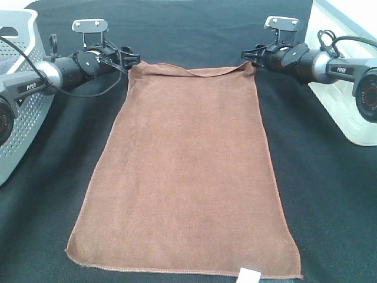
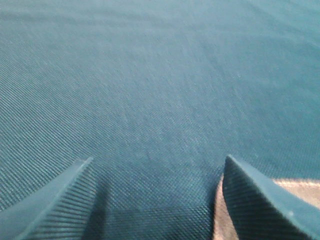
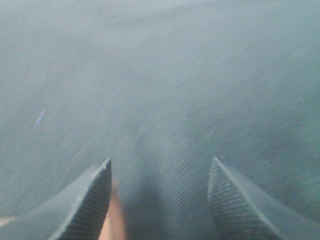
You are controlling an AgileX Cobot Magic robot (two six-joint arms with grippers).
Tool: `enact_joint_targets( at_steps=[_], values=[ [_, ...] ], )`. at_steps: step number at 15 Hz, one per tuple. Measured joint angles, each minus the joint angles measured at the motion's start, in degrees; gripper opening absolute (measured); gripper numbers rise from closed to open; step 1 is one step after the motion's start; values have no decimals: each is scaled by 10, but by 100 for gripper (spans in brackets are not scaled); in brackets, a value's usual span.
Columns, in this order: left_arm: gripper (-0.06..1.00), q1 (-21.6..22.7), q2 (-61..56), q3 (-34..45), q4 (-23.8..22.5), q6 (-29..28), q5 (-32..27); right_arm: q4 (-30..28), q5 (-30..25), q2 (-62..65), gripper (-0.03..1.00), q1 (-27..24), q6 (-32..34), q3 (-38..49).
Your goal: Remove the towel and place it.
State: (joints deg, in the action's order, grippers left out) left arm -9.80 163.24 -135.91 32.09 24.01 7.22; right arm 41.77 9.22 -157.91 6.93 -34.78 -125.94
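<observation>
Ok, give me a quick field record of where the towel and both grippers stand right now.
towel: brown towel lying flat on the black tablecloth, white tag at a near corner
left gripper: at the towel's far left corner, jaws apart in the wrist view
right gripper: at the far right corner, jaws apart
far edge: slightly rumpled between the grippers
surroundings: grey basket left, white bin right

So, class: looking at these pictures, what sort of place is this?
Probably a robot test bench: two arms meet over a black tablecloth with a brown towel spread flat, and plastic baskets stand at either side.
</observation>
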Motion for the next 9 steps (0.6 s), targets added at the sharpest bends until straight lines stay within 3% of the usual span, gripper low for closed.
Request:
enact_joint_targets(
  at_steps=[6, 9],
  values=[
    [67, 2, -43, 0, -1, -2, -45, -19, -107, 45, 53, 0, 1, 0],
    [67, 2, -100, 0, -9, -3, -103, -53, -149, 109, 53, 0, 1, 0]
  ],
)
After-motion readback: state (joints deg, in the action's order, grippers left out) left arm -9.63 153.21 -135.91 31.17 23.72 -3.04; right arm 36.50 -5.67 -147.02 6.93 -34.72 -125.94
